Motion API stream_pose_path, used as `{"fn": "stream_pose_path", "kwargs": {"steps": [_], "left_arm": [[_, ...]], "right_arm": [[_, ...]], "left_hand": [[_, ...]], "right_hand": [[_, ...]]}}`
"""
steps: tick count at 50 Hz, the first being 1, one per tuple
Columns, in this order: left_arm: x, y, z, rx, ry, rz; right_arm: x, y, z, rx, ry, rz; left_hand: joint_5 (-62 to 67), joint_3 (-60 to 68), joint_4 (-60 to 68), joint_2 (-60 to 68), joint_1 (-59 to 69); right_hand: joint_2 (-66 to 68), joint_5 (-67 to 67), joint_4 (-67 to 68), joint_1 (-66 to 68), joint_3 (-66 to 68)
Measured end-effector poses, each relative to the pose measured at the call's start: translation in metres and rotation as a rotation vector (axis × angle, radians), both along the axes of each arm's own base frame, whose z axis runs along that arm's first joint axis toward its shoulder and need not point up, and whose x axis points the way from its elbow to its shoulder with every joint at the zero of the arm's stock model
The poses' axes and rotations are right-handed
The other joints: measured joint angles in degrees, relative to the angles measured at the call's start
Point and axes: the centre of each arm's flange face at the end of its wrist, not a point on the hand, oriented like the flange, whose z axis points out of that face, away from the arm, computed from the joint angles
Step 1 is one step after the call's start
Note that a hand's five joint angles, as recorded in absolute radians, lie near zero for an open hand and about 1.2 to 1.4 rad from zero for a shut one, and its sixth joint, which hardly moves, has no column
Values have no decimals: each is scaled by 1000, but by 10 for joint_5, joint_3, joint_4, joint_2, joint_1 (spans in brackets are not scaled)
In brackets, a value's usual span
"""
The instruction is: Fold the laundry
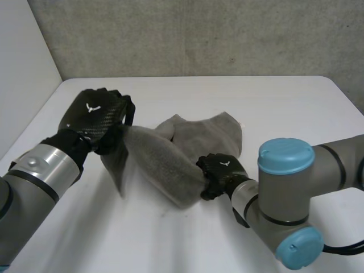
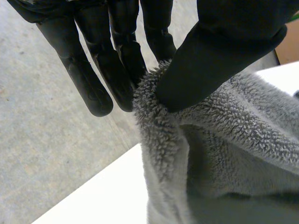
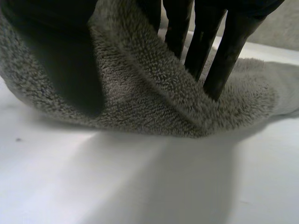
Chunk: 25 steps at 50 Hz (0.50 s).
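Note:
A grey fleecy towel (image 1: 199,136) lies bunched in the middle of the white table (image 1: 273,102). My left hand (image 1: 94,116) is raised over its left end and holds that edge lifted off the table. In the left wrist view the thumb (image 2: 219,51) pinches the towel's edge (image 2: 154,121) against the fingers (image 2: 93,79). My right hand (image 1: 223,170) sits low at the towel's near right edge. In the right wrist view a folded rim of the towel (image 3: 154,93) runs between the thumb (image 3: 60,56) and the fingers (image 3: 219,51), just above the table.
Bare white tabletop (image 1: 170,239) surrounds the towel on every side. A grey concrete wall (image 1: 199,34) rises behind the table's far edge, and a pale panel (image 1: 23,68) stands along its left side. My right arm's elbow (image 1: 287,199) is near the front right.

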Motion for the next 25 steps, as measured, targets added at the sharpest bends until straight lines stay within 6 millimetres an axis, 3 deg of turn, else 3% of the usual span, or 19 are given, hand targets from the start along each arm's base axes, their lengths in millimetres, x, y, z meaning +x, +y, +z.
{"fn": "stream_pose_path", "kwargs": {"steps": [1, 2, 3, 8, 11, 15, 16, 17, 21, 25], "left_arm": [[0, 0, 2, -1, 8, 2], [1, 0, 4, -3, 17, 5], [1, 0, 7, -5, 26, 9], [4, -1, 23, -31, 77, 44], [6, -2, 27, -39, 88, 62], [8, -2, 26, -30, 85, 72], [8, -2, 24, -20, 81, 73], [8, -2, 24, -20, 81, 73], [8, 1, 15, 21, 67, 72], [7, 2, 3, 60, 52, 66]], "right_arm": [[3, 0, -1, 6, -10, 1], [4, -1, -2, 8, -15, 1], [5, -1, -1, 7, -19, 1], [8, -8, 19, -64, -47, -9], [-7, -21, 81, -275, -20, -11], [-23, -25, 121, -421, 83, 13], [-32, -26, 143, -504, 169, 37], [-32, -26, 143, -504, 169, 37], [-43, -31, 177, -600, 336, 92], [-39, -44, 181, -594, 392, 120]], "left_hand": [[0, 0, 0, 0, 0], [0, 0, 0, 0, 0], [0, 0, 0, 0, 0], [0, 0, 0, 0, 0], [0, 0, 0, 0, 0], [0, 0, 0, 0, 0], [0, 0, 0, 0, 0], [0, 0, 0, 0, 0], [0, 1, 0, 1, 0], [0, 1, 0, 1, 0]], "right_hand": [[0, 0, 0, 0, 0], [153, 159, 160, 123, 159], [182, 191, 192, 145, 189], [208, 220, 227, 153, 222], [208, 224, 229, 153, 223], [208, 225, 229, 153, 223], [208, 225, 229, 153, 223], [208, 225, 229, 153, 223], [208, 226, 230, 153, 226], [208, 226, 230, 153, 226]]}}
